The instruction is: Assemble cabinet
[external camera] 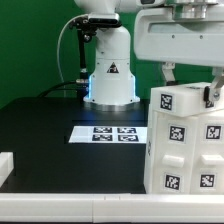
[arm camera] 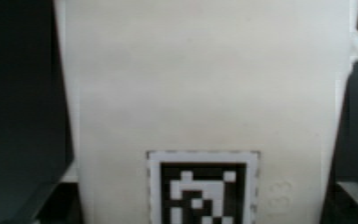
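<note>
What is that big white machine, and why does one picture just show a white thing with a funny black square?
The white machine is a robot arm standing on a black table. One picture is taken from off the arm, looking at the whole scene. The other comes from a camera on the robot's wrist, so it sees very close up. Its gripper is down at a white cabinet box, a furniture piece with black-and-white tags; whether it grips the box I cannot tell. The wrist view shows that box and one tag. The flat marker board lies on the table.
</note>
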Robot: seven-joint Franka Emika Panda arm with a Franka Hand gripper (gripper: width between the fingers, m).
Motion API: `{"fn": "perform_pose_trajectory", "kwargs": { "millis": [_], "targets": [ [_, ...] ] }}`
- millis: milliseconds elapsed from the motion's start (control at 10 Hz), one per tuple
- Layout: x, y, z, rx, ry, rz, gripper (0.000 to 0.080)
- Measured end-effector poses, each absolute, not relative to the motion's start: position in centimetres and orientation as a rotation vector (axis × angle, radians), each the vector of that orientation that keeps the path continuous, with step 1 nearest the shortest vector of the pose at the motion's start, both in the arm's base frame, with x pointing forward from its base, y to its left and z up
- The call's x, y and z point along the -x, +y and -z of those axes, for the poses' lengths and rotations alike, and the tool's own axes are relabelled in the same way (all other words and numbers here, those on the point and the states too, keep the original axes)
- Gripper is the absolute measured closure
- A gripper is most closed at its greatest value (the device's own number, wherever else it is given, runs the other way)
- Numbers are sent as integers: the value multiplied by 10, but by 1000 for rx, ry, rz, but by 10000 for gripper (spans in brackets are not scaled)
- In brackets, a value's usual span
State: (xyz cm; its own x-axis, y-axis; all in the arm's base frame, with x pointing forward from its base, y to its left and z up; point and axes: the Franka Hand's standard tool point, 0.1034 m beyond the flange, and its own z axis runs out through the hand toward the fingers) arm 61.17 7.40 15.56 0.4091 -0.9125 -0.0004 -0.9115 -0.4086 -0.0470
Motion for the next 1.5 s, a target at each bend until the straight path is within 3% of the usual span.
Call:
{"fn": "perform_pose_trajectory", "kwargs": {
  "millis": [400,600,800,1100,1500],
  "targets": [
    [-616,69,-154,2348,1932,74,243],
    [-615,69,-152,2362,1917,72,54],
    [-611,77,-163,2493,1748,40,11],
    [-612,81,-187,2724,1294,66,3],
    [-611,80,-182,2869,966,83,3]
  ]
}}
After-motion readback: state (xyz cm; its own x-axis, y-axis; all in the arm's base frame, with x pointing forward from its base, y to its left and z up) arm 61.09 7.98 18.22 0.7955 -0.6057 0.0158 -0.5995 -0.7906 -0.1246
